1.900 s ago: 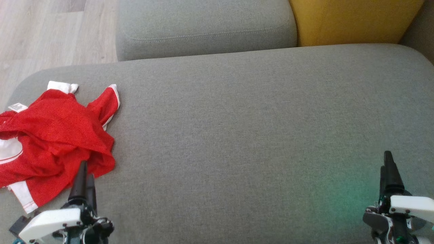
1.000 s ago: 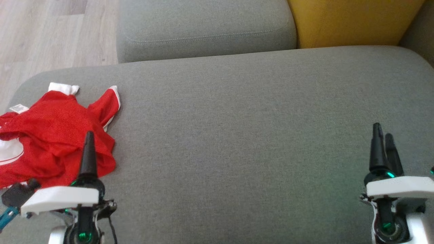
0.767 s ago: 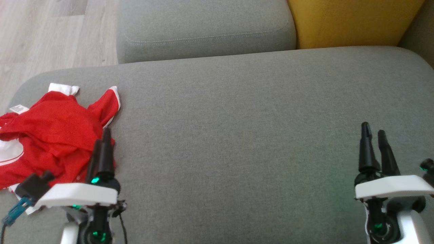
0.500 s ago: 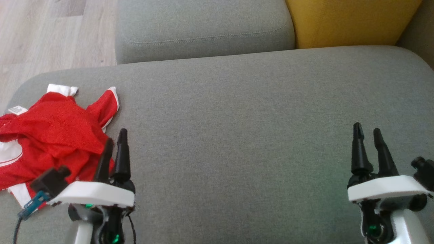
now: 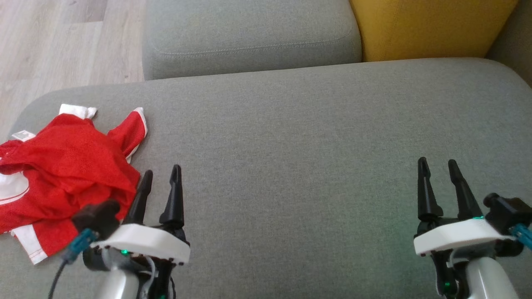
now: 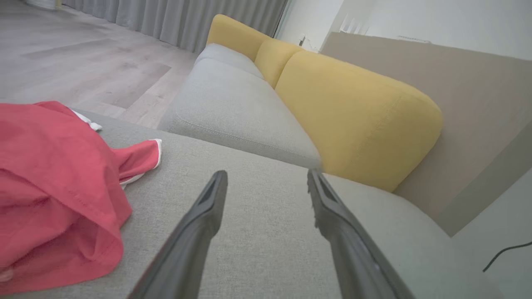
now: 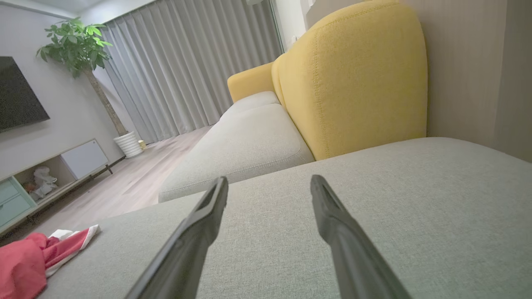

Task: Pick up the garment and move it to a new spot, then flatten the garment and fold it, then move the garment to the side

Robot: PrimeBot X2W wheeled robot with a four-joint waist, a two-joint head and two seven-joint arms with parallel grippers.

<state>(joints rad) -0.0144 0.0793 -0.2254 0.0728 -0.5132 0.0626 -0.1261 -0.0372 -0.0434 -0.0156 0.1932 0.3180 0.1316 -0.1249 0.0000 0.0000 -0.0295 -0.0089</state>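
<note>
Red jersey (image 5: 66, 174) with white trim lies crumpled on the wide grey seat cushion (image 5: 311, 137), just to the left of the left gripper (image 5: 162, 169). Its nearest red fold sits just beside that gripper's left finger. In the left wrist view a strip of bare cushion shows between the fold and the finger, so the two are apart. One red sleeve with a white edge (image 5: 139, 122) points ahead and to the left of the fingertips. A white cuff (image 5: 77, 110) and a small white label (image 5: 23, 135) lie further out to the left, near the cushion's rounded corner.

The left gripper's two dark fingers are spread wide with nothing between them but grey fabric. They point forward, low over the cushion.

The right gripper (image 5: 437, 161) is well to the right of the left one, far from the jersey. Its fingers are also spread wide and hold nothing. From its wrist camera the jersey shows as a small red heap far off to the left.

Ahead of both grippers lies a second grey cushion (image 5: 249, 33). A yellow back cushion (image 5: 432, 25) is ahead of the right gripper. Pale wood floor (image 5: 50, 41) lies ahead and left of the left gripper. Beyond the sofa the right wrist view takes in grey curtains (image 7: 187, 70) and a potted plant (image 7: 79, 45).
</note>
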